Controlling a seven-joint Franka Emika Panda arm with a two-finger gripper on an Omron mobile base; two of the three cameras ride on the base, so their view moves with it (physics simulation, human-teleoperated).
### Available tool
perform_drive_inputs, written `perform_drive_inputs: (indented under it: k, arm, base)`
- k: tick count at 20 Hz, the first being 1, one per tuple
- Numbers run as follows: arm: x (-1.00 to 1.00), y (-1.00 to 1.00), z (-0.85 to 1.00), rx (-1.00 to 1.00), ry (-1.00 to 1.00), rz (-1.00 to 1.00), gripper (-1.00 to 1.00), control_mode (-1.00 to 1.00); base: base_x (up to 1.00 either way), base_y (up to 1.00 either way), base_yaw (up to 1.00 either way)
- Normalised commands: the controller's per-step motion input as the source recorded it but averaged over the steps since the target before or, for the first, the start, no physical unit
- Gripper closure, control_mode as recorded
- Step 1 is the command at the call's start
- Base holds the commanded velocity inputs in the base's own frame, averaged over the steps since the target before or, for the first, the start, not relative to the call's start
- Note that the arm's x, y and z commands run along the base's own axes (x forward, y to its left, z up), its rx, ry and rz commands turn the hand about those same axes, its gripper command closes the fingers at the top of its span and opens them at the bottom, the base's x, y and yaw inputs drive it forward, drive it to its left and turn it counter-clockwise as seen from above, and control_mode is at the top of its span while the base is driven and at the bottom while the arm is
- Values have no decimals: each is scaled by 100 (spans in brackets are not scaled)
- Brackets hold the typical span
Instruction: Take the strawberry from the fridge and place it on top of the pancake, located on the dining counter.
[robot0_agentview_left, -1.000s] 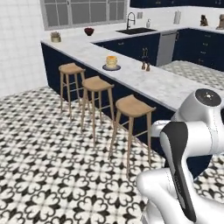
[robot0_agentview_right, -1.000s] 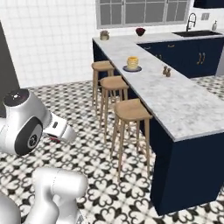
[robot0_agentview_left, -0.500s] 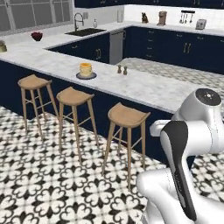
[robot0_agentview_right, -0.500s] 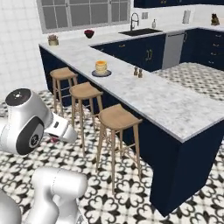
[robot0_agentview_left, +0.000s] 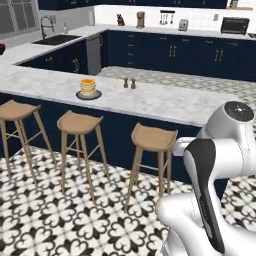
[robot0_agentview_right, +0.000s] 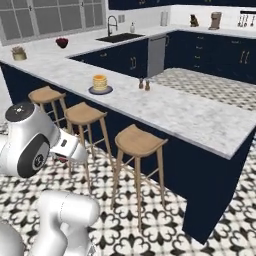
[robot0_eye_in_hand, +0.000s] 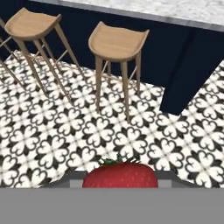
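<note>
Strawberry (robot0_eye_in_hand: 120, 175) in the gripper (robot0_eye_in_hand: 120, 181), jaws closed on it above the tiled floor — fetching looks done; the pancake (robot0_agentview_left: 88, 87) waits, untopped, across the dining counter (robot0_agentview_left: 165, 102) beyond the stools.

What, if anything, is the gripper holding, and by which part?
The strawberry sits in the gripper, apparently clamped at its sides; the contact points are hidden.

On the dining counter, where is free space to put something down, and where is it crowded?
The dining counter is bare from the two small shakers to its near end. The marble between the pancake and the red bowl is also bare. It is tightest between pancake and shakers.
</note>
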Motion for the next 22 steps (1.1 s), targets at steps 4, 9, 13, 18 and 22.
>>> perform_drive_inputs:
  k: [4,9,13,18,22]
  arm:
    - [0,0,0,0,0,0,100,100]
    - [0,0,0,0,0,0,100,100]
    - [0,0,0,0,0,0,100,100]
    - [0,0,0,0,0,0,100,100]
    - [0,0,0,0,0,0,100,100]
  base:
    - [28,100,-39]
    - [47,100,-42]
    - [62,100,-40]
    - [72,100,-36]
    - [71,100,-36]
